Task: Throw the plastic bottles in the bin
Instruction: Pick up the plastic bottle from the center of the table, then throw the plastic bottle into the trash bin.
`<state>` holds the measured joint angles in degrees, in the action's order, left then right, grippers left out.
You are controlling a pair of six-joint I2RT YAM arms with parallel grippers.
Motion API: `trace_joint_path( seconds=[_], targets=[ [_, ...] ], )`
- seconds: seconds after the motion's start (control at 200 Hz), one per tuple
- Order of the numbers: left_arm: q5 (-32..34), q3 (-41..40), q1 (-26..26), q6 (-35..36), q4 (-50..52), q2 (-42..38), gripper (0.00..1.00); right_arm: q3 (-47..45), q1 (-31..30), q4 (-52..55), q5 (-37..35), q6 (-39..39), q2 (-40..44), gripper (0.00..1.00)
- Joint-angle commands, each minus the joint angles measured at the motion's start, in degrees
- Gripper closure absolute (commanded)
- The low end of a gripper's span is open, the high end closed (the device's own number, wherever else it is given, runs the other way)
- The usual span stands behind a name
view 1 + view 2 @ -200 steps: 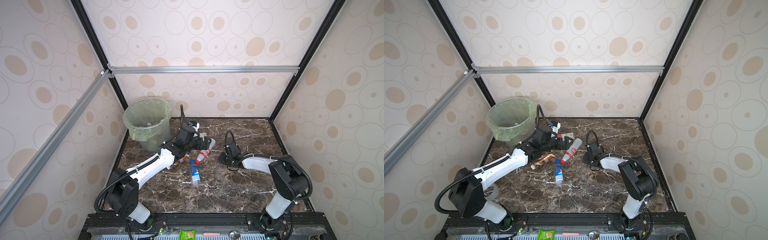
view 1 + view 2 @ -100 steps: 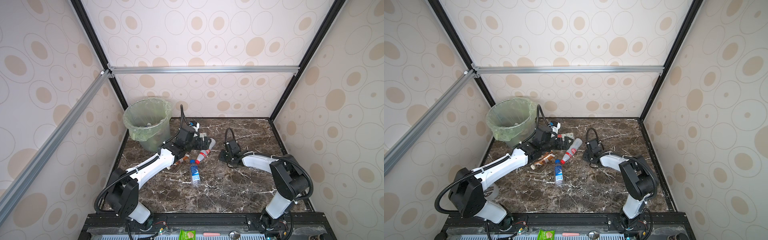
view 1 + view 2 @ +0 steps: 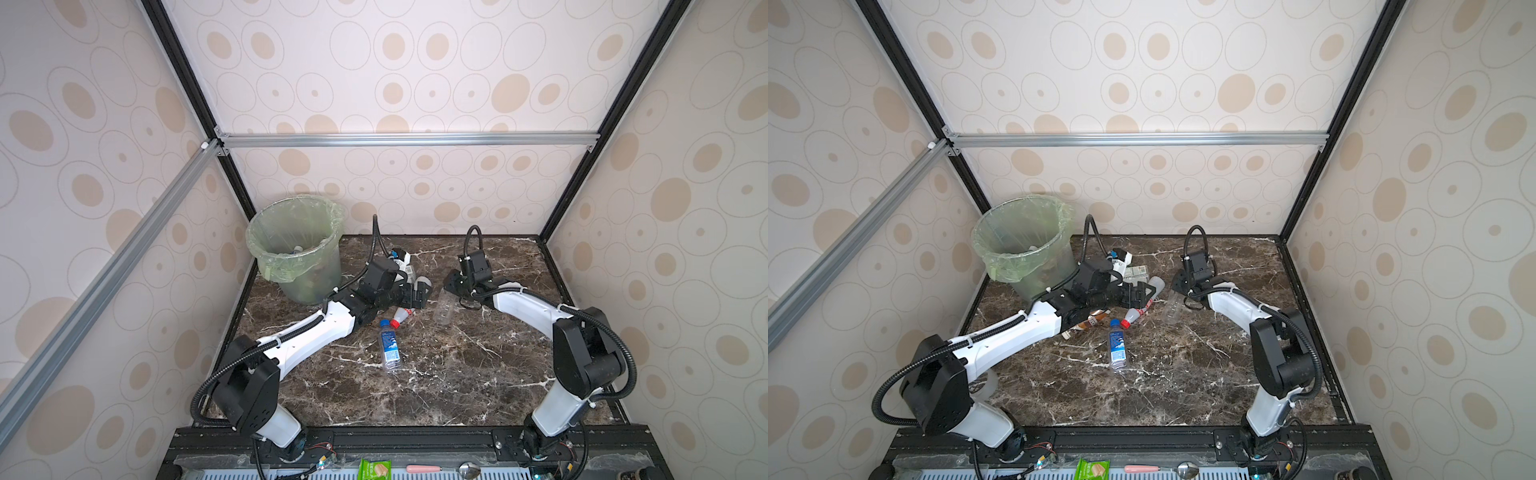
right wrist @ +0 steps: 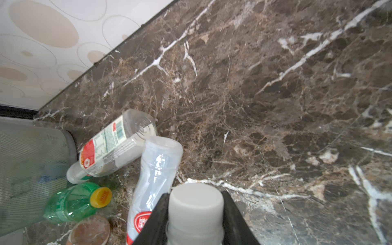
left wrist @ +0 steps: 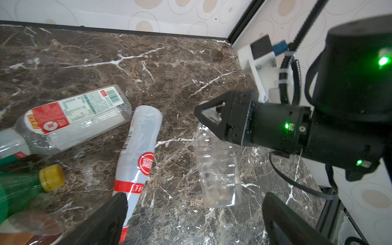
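Bin point(image 3: 299, 266) far left, some bottles dim inside; other bottles lie on marble table point(image 3: 436, 374).
L arm low beside bin, L gripper point(image 3: 419, 294) jaws wide by red-white btl point(image 5: 137, 152); R gripper point(image 3: 451, 287) pinches clear btl point(image 5: 216, 169) at capped neck, centre-far.
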<state>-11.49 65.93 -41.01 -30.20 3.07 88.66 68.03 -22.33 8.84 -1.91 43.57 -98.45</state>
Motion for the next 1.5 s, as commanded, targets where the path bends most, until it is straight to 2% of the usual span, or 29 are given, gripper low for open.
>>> trace_joint_path(
  seconds=[0.0, 0.27, 0.605, 0.835, 1.33, 1.495],
  targets=[
    [0.1, 0.5, -2.4, 1.2, -3.5, 1.8, 0.01, 2.5, 0.0, 1.1, 1.5, 1.5, 1.6, 0.74],
    [1.6, 4.1, -4.1, 2.7, -3.8, 6.3, 0.01, 6.7, -0.1, 1.4, 3.4, 3.3, 3.0, 0.75],
    [4.1, 6.8, -4.7, 2.2, -6.2, 9.0, 0.03, 6.3, -0.4, 0.0, 5.5, 4.9, 5.4, 0.75],
    [3.1, 8.6, -5.3, 1.2, -5.9, 11.5, 0.17, 5.1, -0.4, -1.6, 5.6, 5.9, 6.2, 0.74],
    [3.6, 8.6, -5.5, 0.8, -5.6, 11.6, 0.48, 4.1, -0.6, -3.5, 5.9, 7.0, 7.6, 0.73],
    [4.5, 9.6, -5.5, 1.3, -4.2, 11.7, 0.47, 3.5, -0.5, -3.2, 5.8, 6.4, 8.3, 0.67]
  ],
)
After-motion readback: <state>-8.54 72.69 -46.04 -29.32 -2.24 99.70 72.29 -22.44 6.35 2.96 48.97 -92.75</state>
